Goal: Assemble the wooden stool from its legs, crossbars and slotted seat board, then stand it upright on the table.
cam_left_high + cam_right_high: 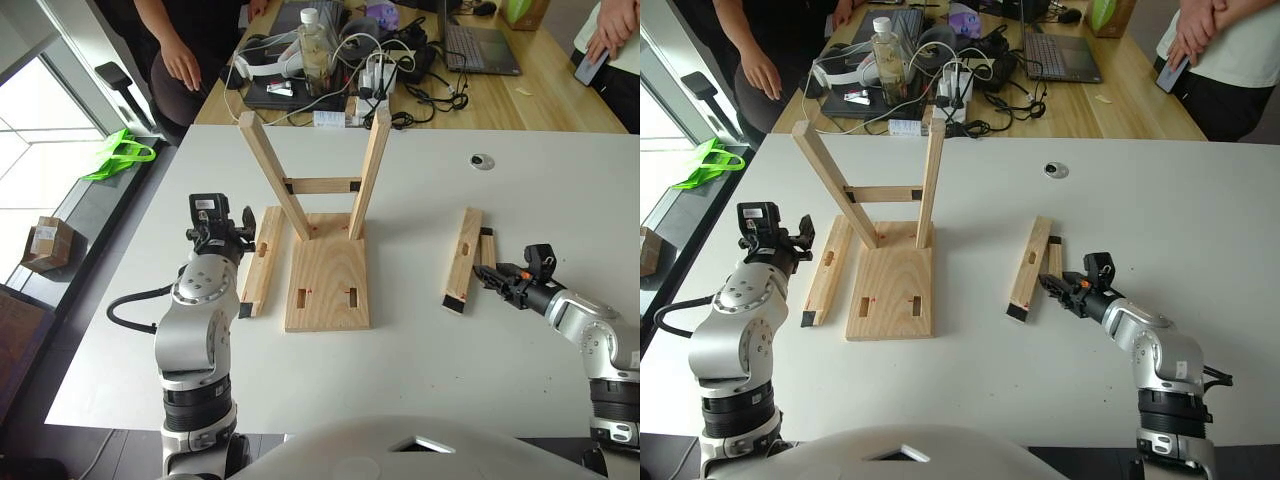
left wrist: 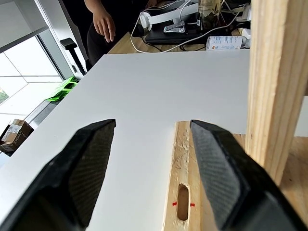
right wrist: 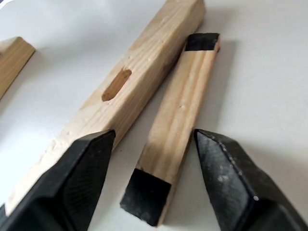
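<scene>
A flat, pale wooden board (image 1: 327,270) is laid on the white desk (image 1: 420,350), and its four rectangular slots serve as sockets. The two at its far edge are filled by the standing legs (image 1: 272,172), which lean apart toward their tops and are joined by a short fitted crossbar (image 1: 322,185). The two near slots (image 1: 302,297) are left open and are marked in red. Just left of the board, a square-section left loose leg (image 1: 260,258) is laid flat along its long side. The left pincer (image 2: 151,124) is held over the far end of that leg with its ribbed black fingers (image 2: 91,163) spread wide, and nothing is gripped. In the left wrist view an oval mortise (image 2: 183,208) flanked by red ticks is seen cut into the leg's rough top face. Well to the right of the board, a right loose leg (image 1: 464,255) is laid flat, and a thinner loose crossbar (image 3: 180,120) is laid touching it on the side away from the board. The right pincer (image 3: 154,137) is opened wide, one finger at each side of the crossbar's near end, and is not closed on it. In the right wrist view the crossbar's black-capped ends and lengthwise grain are made out, as is an oval mortise in the neighbouring leg.
</scene>
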